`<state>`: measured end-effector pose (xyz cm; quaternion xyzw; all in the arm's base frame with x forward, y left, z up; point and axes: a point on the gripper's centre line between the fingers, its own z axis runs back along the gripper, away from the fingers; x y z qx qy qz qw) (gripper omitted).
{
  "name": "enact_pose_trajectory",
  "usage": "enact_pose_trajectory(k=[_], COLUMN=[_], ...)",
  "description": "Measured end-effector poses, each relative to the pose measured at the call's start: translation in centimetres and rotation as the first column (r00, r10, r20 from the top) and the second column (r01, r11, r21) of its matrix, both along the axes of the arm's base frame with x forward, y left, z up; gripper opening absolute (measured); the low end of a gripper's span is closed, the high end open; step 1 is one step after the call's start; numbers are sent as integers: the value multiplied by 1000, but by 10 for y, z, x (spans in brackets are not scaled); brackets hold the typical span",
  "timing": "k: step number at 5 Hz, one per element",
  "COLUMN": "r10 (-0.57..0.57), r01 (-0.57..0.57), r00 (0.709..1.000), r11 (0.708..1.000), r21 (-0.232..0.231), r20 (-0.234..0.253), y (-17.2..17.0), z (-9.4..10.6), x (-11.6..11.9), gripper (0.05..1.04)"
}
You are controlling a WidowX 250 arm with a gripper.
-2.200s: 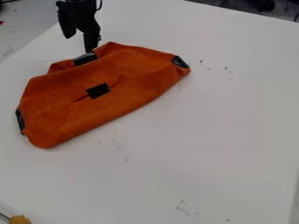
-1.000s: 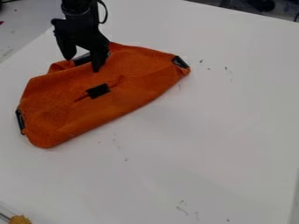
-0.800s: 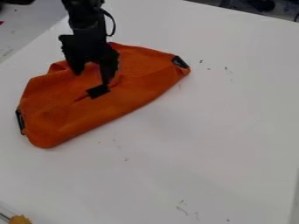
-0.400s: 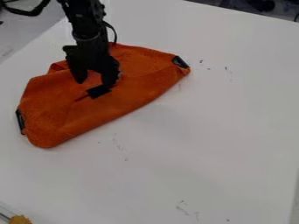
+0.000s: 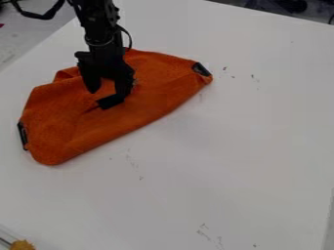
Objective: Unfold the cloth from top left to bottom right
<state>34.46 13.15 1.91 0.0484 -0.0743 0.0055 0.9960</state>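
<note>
White table (image 5: 241,146) — one orange cloth (image 5: 65,122) — one hand (image 5: 104,95)

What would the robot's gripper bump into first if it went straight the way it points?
Probably the orange cloth, near its middle black patch; the gripper may be touching it, as depth is unclear.

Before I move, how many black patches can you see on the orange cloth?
3: a right-corner patch, a left-edge patch and a middle patch beside the gripper. Others may be hidden behind the gripper or under the cloth.
</note>
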Motion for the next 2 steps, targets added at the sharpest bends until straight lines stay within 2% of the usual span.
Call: enact_pose_trajectory(k=[1, 2], r10=[2, -1], r01=[-2, 1], r00=[1000, 1000], r11=[1000, 1000], r21=[-6, -20], r20=[-11, -13], y=[4, 3], z=[-6, -10], x=[3, 5], gripper=[999, 946])
